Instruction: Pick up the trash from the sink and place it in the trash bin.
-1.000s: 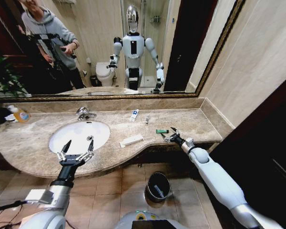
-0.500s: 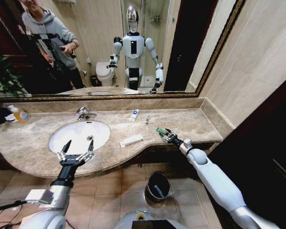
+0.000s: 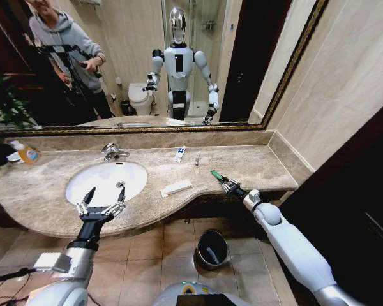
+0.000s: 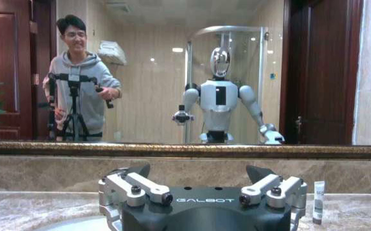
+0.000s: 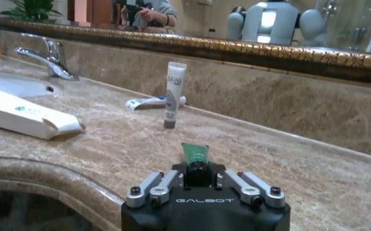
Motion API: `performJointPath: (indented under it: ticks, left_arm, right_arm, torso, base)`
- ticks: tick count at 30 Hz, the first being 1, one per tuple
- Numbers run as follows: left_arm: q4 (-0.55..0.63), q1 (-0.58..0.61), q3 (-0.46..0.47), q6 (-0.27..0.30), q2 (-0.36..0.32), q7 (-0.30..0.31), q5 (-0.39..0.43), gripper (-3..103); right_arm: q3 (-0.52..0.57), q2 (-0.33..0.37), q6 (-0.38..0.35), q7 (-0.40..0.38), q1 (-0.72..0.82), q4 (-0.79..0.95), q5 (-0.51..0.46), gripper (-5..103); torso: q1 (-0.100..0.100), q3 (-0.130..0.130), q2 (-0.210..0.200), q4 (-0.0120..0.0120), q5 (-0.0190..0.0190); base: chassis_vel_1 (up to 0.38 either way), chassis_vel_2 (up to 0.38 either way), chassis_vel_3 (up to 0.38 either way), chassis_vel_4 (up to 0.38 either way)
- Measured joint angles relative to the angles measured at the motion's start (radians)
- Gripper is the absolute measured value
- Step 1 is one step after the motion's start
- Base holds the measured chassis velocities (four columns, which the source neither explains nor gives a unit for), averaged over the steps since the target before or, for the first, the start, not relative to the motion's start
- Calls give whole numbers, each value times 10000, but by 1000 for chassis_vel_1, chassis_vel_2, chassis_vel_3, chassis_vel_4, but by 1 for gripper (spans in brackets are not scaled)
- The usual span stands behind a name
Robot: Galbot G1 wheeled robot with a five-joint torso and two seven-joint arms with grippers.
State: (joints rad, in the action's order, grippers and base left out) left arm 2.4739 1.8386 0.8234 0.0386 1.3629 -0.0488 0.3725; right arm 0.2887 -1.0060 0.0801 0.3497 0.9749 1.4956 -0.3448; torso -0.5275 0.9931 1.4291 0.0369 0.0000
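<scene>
The bin [image 3: 212, 249] stands nearest, on the floor below the tabletop [image 3: 255, 162] edge. Just above and right of it the right gripper [image 3: 225, 183] pinches the green tube [image 3: 216, 174] by its dark cap end, not yet lifted off the stone, apparently so it can be carried over the edge; that arm reaches in low from the right. The left gripper [image 3: 101, 203] hovers spread at the sink [image 3: 105, 182] near rim, idle. Farther back lie the white packet [image 3: 176, 187], then a white-blue tube [image 3: 180, 153]

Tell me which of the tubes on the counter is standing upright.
The small white tube with the dark cap stands upright. The white-blue tube behind it lies flat, and the green tube is in the right end effector.
</scene>
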Motion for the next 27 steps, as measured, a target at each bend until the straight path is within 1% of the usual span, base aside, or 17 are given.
performJointPath:
  ticks: [7, 9, 10, 13, 14, 17, 18, 20, 21, 22, 23, 24, 27]
  left_arm:
    - [0, 0, 0, 0, 0, 0, 0, 100]
    - [0, 0, 0, 0, 0, 0, 0, 100]
    - [0, 0, 0, 0, 0, 0, 0, 100]
    - [0, 0, 0, 0, 0, 0, 0, 100]
    - [0, 0, 0, 0, 0, 0, 0, 100]
    - [0, 0, 0, 0, 0, 1, 0, 100]
    - [0, 0, 0, 0, 0, 1, 0, 100]
    - [0, 0, 0, 0, 0, -1, 0, 100]
    - [0, 0, 0, 0, 0, -1, 0, 100]
    - [0, 0, 0, 0, 0, 1, 0, 100]
    - [0, 0, 0, 0, 0, 0, 0, 100]
    - [0, 0, 0, 0, 0, 0, 0, 100]
    - [0, 0, 0, 0, 0, 0, 0, 100]
  right_arm:
    - [580, 125, 40, -140, 505, 681, 118, 21]
    - [994, 254, 40, -377, 1020, 1253, 78, 21]
    - [994, 254, 40, -377, 1020, 1253, 78, 21]
    - [1366, 304, 25, -623, 1812, 2104, 49, 21]
    - [1366, 304, 25, -623, 1812, 2104, 49, 21]
    - [1728, 45, -88, -917, 2547, 3023, 120, 21]
    - [1728, 45, -88, -917, 2547, 3023, 120, 21]
    - [2162, -196, -106, -1001, 3381, 3794, 284, 21]
    - [2162, -196, -106, -1001, 3381, 3794, 284, 21]
    - [2390, -300, -80, -1017, 3796, 4106, 458, 21]
    - [2651, -433, 44, -1010, 4190, 4333, 659, 21]
    - [2651, -433, 44, -1010, 4190, 4333, 659, 21]
    - [3278, -856, 576, -983, 5324, 4700, 970, 21]
  torso:
    - [0, 0, 0, 1, 0]
    - [0, 0, 0, 0, -1]
    - [0, 0, 0, 0, -1]
    - [0, -1, 1, -3, 1]
    - [0, -1, 1, -3, 1]
    - [0, -1, 2, 1, 0]
    - [0, -1, 2, 1, 0]
    - [0, -1, 2, 1, -1]
    - [0, -1, 2, 1, -1]
    - [0, -1, 2, -1, -1]
    - [1, -1, 2, 0, -2]
    - [1, -1, 2, 0, -2]
    - [0, -2, 2, 0, -1]
  base:
    - [0, 0, 0, 0]
    - [0, 0, 0, 0]
    - [0, 0, 0, 0]
    - [0, 0, 0, 0]
    - [0, 0, 0, 0]
    - [0, 0, 0, 0]
    - [0, 0, 0, 0]
    - [0, 0, 0, 0]
    - [0, 0, 0, 0]
    - [0, 0, 0, 0]
    - [0, 0, 0, 0]
    - [0, 0, 0, 0]
    - [0, 0, 0, 0]
